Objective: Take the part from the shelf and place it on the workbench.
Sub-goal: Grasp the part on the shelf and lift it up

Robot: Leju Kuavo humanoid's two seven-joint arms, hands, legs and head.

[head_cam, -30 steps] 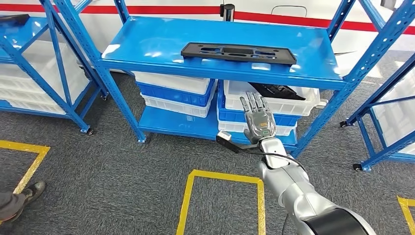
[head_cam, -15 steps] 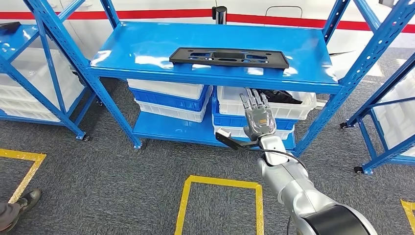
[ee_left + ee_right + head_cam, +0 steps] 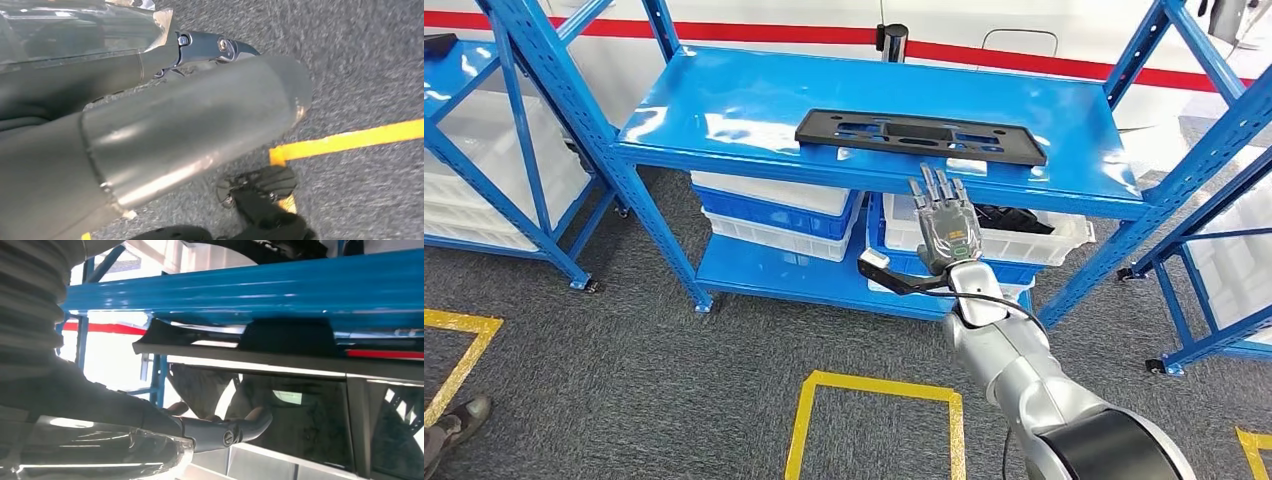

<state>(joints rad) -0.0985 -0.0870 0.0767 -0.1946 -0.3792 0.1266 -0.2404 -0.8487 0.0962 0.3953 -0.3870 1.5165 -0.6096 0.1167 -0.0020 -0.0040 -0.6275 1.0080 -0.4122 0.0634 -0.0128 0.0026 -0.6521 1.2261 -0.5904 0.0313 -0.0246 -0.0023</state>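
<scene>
In front of the blue shelf [image 3: 724, 110], my right hand [image 3: 946, 228] is raised with its fingers straight and spread, holding nothing. It sits just in front of the top shelf board, with its fingers above the lip. The part [image 3: 919, 135] — a long, flat black plate with cut-out slots — lies on that board, slightly beyond my fingertips, close to the front edge and untouched. My judgement is that the main risk is the lip itself: if I push forward any lower than this, my fingers could strike the edge or slide underneath the board, toward the white bins [image 3: 984, 235] stacked below. If I come over too flatly, I might shove the plate backward instead of getting under it, since it lies flush on smooth, glossy metal. It is long, so a grip away from its middle could let it tip and slip. From the right wrist view, the shelf edge [image 3: 280, 287] looms very near, which supports that worry. My left hand hangs toward the grey floor [image 3: 370, 60] — it is open, not clenched.
</scene>
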